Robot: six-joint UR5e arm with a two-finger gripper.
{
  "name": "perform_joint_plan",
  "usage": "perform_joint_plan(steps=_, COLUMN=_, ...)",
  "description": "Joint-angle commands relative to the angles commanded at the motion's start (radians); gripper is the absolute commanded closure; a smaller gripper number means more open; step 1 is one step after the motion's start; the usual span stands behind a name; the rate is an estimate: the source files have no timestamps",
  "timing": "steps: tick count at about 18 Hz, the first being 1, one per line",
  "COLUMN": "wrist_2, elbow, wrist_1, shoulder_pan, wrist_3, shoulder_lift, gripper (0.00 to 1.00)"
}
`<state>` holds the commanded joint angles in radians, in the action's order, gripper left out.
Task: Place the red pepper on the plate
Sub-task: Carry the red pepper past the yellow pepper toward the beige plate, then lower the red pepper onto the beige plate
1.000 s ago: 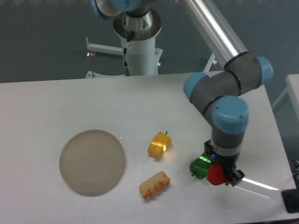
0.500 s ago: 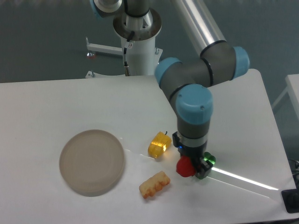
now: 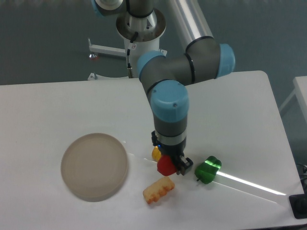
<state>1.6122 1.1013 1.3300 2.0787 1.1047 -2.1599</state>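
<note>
Hand (image 3: 169,163) grips red pepper (image 3: 166,166) above table (image 3: 72,105)

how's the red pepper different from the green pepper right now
The red pepper is bright red and held in the claw, while the green pepper is green and lies free on the table, untouched. The red one is partly hidden by the claw; the green one is in full view, to its right. Both are small glossy toy vegetables of similar size.
</note>
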Motion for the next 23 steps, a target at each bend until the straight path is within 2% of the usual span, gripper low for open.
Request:
perform_joint_plan(steps=7, wrist_2=0.003, elbow=0.106, wrist_1=-0.005, shoulder_pan=-0.083, wrist_3=-0.146, shoulder_lift=0.032, gripper=0.36)
perform_joint_plan(steps=12, wrist_2=0.003, elbow=0.130, wrist_1=-0.006, shoulder_pan=-0.156, wrist_3=-0.304, shoulder_lift=0.025, gripper=0.36)
perform_joint_plan(steps=16, wrist_2=0.005, elbow=0.129, wrist_1=-0.009, shoulder_pan=-0.212, wrist_3=-0.307, shoulder_lift=-0.003, gripper=0.36)
perform_joint_plan(steps=23, wrist_2=0.002, elbow=0.127, wrist_1=-0.006, shoulder_pan=-0.249, wrist_3=-0.309, shoulder_lift=-0.041, gripper=0.36)
